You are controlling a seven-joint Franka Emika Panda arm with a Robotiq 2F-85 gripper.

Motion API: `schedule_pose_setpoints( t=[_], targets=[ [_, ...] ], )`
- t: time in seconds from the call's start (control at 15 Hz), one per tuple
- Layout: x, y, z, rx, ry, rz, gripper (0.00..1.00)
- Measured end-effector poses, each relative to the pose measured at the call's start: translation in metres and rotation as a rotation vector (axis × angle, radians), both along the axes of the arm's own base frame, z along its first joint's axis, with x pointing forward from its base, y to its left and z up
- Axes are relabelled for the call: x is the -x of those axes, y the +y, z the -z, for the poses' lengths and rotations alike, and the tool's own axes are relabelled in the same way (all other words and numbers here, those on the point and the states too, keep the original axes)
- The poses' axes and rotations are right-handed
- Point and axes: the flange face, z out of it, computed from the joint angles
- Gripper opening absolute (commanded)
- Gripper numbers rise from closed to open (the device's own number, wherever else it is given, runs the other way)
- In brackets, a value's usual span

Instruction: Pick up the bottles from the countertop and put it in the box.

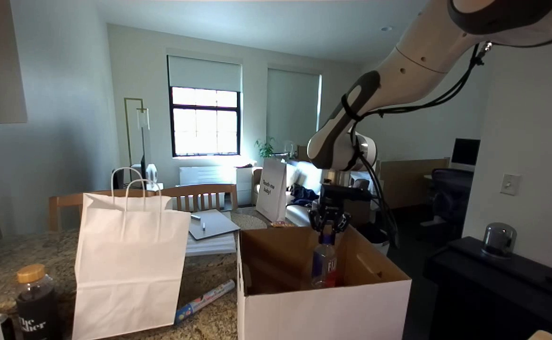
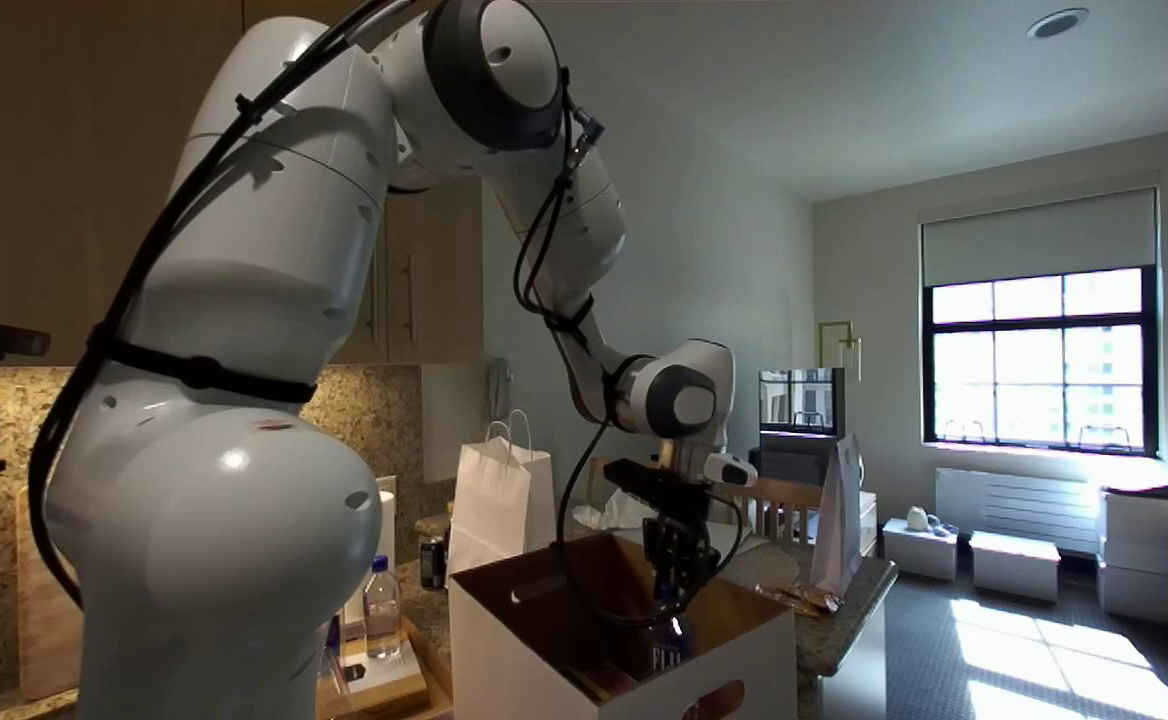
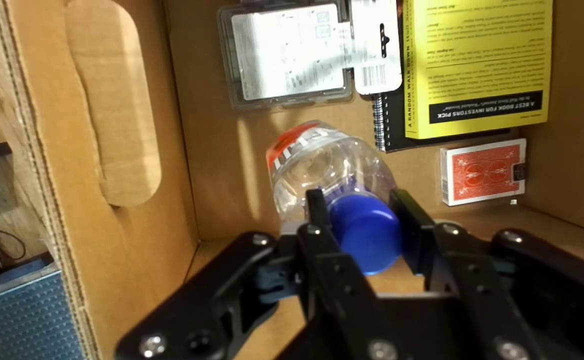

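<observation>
One FIJI bottle (image 1: 324,265) straight below hand (image 1: 328,230), blue cap (image 3: 367,235) pinched, axis near-upright inside cardboard box (image 1: 325,314); bottom contact unclear.

Wrist cam looks down into box (image 3: 137,250); both ext. views face window (image 1: 206,122).

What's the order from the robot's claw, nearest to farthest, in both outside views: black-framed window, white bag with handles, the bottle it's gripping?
In both exterior views, from the gripper:
1. Bottle: gripped at its top, inside the box.
2. White bag: on the countertop, outside the box.
3. Window: far in the background.
</observation>
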Motion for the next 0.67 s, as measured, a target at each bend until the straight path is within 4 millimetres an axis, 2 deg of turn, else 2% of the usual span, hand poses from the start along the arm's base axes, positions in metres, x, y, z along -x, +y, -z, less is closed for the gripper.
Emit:
schedule_pose_setpoints(
  t=[0.27, 0.67],
  targets=[
    [-0.006, 0.039, -0.005, -0.011, -0.013, -0.073, 0.15],
    [-0.022, 0.102, -0.027, -0.030, -0.063, -0.200, 0.15]
  ],
)
